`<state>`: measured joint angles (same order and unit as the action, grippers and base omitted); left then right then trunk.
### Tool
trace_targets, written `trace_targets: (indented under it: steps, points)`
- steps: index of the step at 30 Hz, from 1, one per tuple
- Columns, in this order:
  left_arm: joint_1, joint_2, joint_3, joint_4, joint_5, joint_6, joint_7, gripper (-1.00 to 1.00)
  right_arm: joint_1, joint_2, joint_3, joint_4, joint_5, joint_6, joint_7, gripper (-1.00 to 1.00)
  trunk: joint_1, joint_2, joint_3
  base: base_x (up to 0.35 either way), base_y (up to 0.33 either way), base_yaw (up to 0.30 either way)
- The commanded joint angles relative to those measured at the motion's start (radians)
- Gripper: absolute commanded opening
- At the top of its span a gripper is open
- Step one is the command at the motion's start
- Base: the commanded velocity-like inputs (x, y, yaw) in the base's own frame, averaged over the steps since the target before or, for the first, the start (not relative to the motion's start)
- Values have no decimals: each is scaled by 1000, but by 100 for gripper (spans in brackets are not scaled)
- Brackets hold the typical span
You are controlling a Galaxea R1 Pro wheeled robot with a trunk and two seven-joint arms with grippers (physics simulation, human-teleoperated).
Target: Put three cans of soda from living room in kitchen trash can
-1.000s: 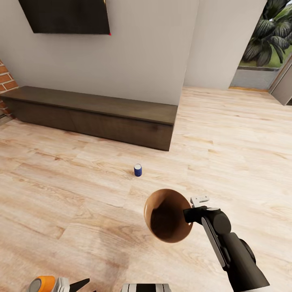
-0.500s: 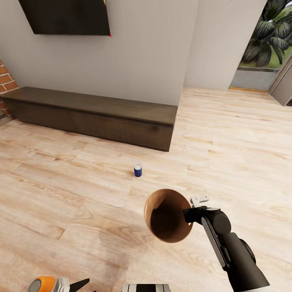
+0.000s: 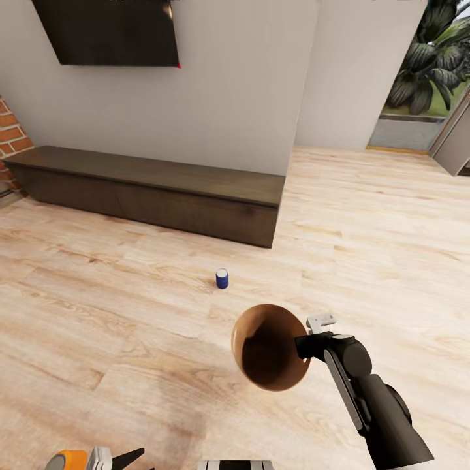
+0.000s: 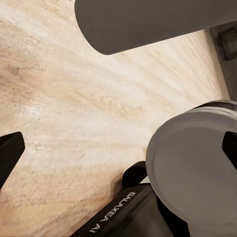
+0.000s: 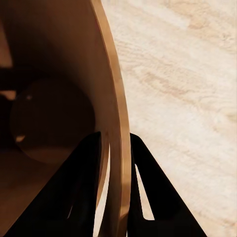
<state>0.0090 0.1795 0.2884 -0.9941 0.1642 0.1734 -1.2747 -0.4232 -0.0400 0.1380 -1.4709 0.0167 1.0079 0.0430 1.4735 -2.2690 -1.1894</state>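
Note:
A dark blue can of soda [image 3: 222, 279] stands upright on the living room floor, in front of the long low dark cabinet [image 3: 156, 196]. My right gripper [image 3: 305, 344] is shut on the rim of the brown tash can [image 3: 264, 356], holding it above the floor, tilted with its dark inside facing me. In the right wrist view the two fingers [image 5: 84, 173] pinch the rim [image 5: 116, 98] between them. My left gripper [image 3: 127, 457] sits at the lower left of the head view, and its wrist view shows it [image 4: 118, 148] open with floor and a large grey round part between the fingers. An orange and grey cylinder-like piece [image 3: 65, 460] lies beside it; I cannot tell what it is.
A black television [image 3: 108, 32] hangs on the wall above the cabinet. Red brick [image 3: 10, 140] shows at the far left. Light wood floor [image 3: 365, 215] runs on to the right past a wall corner toward a doorway with plants [image 3: 427, 72].
The whole head view has shifted slightly, so the television, cabinet and blue can sit a little lower. The left gripper still sits at the same place in the picture. The right gripper still holds the tash can.

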Motion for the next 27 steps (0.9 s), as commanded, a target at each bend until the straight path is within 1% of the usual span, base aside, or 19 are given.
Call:
trace_targets:
  steps: [1,27]
  points:
    - [0,0,0,0,0,0,0,100,0,0,0,0,-18,0,5,-100,0,0,2,0,0,0]
    - [0,0,0,0,0,0,0,100,0,0,0,0,-20,0,5,-100,0,0,44,0,0,0]
